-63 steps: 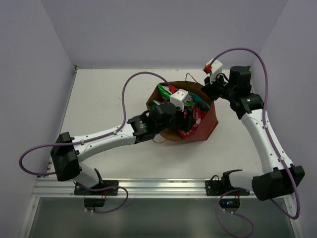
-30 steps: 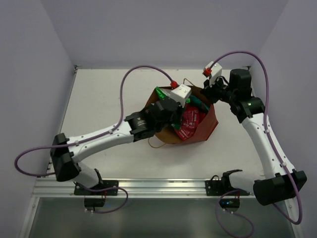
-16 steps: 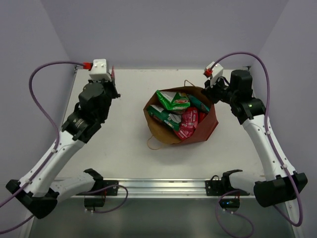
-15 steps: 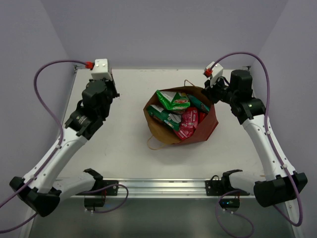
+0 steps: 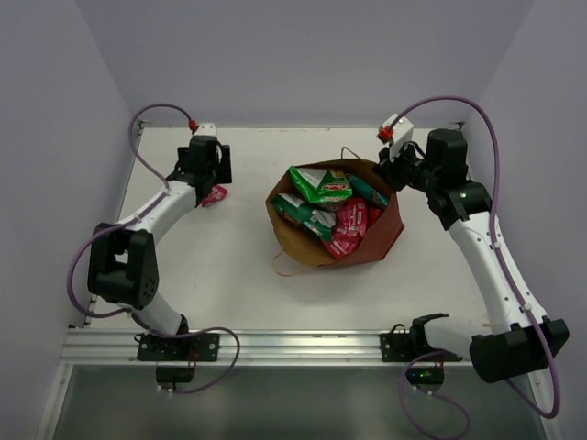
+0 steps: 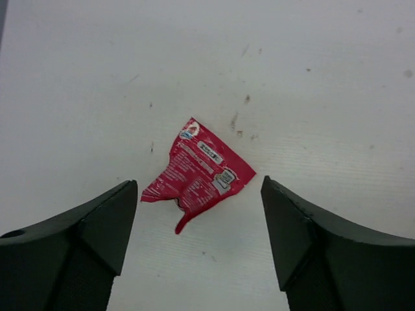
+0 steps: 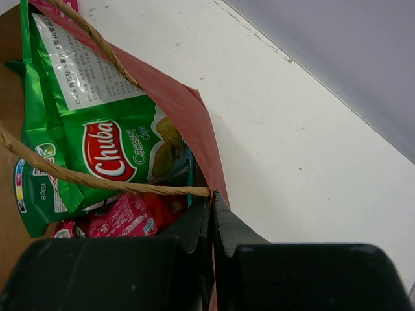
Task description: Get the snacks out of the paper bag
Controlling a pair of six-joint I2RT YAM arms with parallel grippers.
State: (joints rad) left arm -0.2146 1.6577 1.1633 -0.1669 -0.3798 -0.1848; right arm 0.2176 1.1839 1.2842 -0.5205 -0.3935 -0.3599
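The red-brown paper bag (image 5: 389, 231) lies open at mid-table, showing a green-white chip bag (image 5: 320, 183), a red packet (image 5: 349, 225) and a teal packet (image 5: 371, 192). My right gripper (image 5: 390, 174) is shut on the bag's far-right rim (image 7: 198, 120), next to a twisted handle (image 7: 97, 179); the chip bag (image 7: 97, 142) and a pink sachet (image 7: 123, 217) show inside. At the back left, my left gripper (image 6: 199, 184) stands open well above a small red sachet (image 6: 198, 172) that lies loose on the table. In the top view that sachet (image 5: 217, 194) peeks out beside the left gripper (image 5: 213, 186).
White tabletop (image 5: 220, 266) with purple walls close at the back and both sides. The bag's near handle (image 5: 286, 266) trails on the table towards the front. An aluminium rail (image 5: 303, 344) runs along the near edge.
My left arm left the bag, swung to the back-left corner with the red sachet, came down and opened, leaving the sachet on the table. The right arm has held still.
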